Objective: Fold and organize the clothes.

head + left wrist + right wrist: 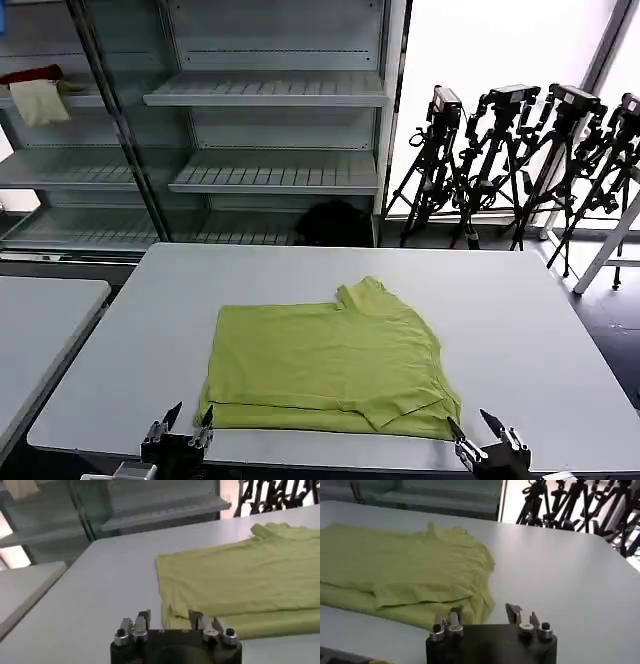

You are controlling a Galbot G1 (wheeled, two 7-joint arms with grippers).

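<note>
Head view puts the lime-green short-sleeved T-shirt of thin soft fabric point(328, 358) in the middle of the pale grey rectangular table point(520, 330), already doubled over itself, with one sleeve poking up at its far edge and a lower layer showing as a strip along the near edge. No print is visible on the face you see.

Your left gripper point(187, 427) sits at the near table edge just beside the shirt's near-left corner, and your right gripper point(475, 430) sits just beside its near-right corner. Both have their jaws parted with nothing between them, and neither is touching the cloth.

Here is where you could come unstuck. The near edge is two layers stacked, as the left wrist view shows at the shirt's corner point(172, 612). If you pinch only the top layer, the fold will likely peel apart as you lift. The fabric looks thin and limp, so a shallow bite may slip out mid-carry.

In the right wrist view the near-right corner point(480, 602) is rumpled and turned under. Grabbing that bunch would probably drag a crease into the next fold.

If your two grippers rise or travel unevenly, expect the edge to skew and the sleeve at the far side to flop out. Coming down too hard risks scraping fingertips on the table and shoving the shirt away from you.
</note>
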